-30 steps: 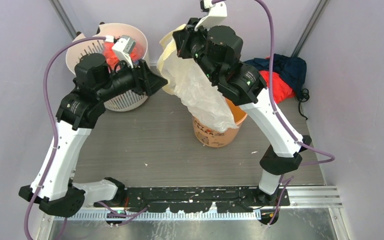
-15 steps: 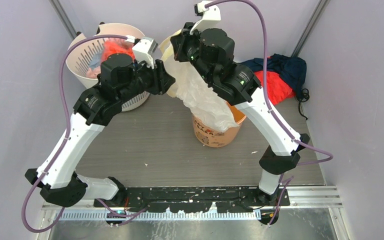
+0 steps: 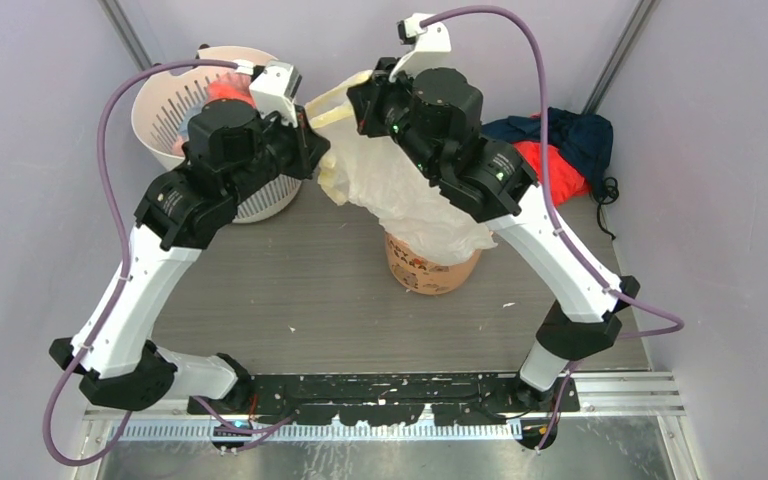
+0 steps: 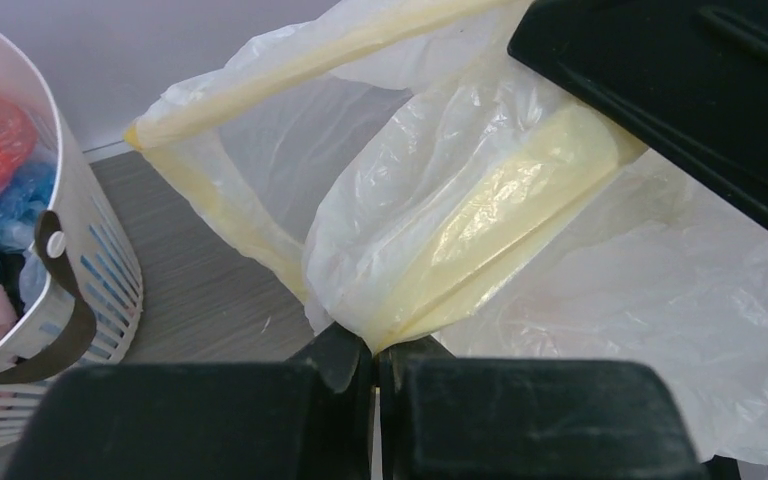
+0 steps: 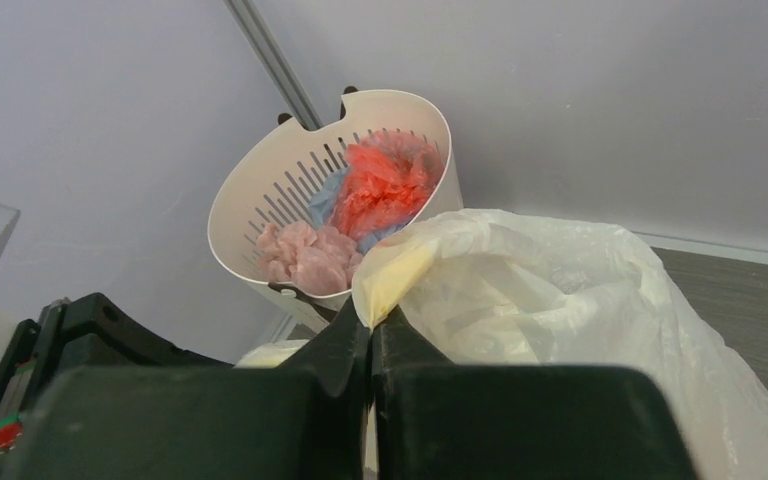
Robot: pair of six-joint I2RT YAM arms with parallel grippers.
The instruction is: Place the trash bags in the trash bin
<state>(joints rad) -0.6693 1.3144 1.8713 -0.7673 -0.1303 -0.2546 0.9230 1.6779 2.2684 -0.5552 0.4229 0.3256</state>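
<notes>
A thin, wrinkly pale-yellow trash bag (image 3: pixel 400 195) hangs stretched above the table, its lower end draped into the orange trash bin (image 3: pixel 430 268). My left gripper (image 3: pixel 320 148) is shut on the bag's yellow rim on the left; in the left wrist view that gripper (image 4: pixel 375 350) pinches the trash bag (image 4: pixel 440 230). My right gripper (image 3: pixel 355 95) is shut on the rim higher up and behind; in the right wrist view it (image 5: pixel 372 318) pinches a yellow fold of the trash bag (image 5: pixel 540 300). The bin's mouth is mostly hidden by the film.
A white slotted basket (image 3: pixel 175 100) with red, pink and blue plastic bundles stands at the back left, also seen as the basket (image 5: pixel 260 200) in the right wrist view. A red and navy cloth heap (image 3: pixel 560 150) lies at the back right. Walls close in on both sides.
My left arm's jaws closed on the bag's rim. My right gripper kept its hold and shifted slightly.
</notes>
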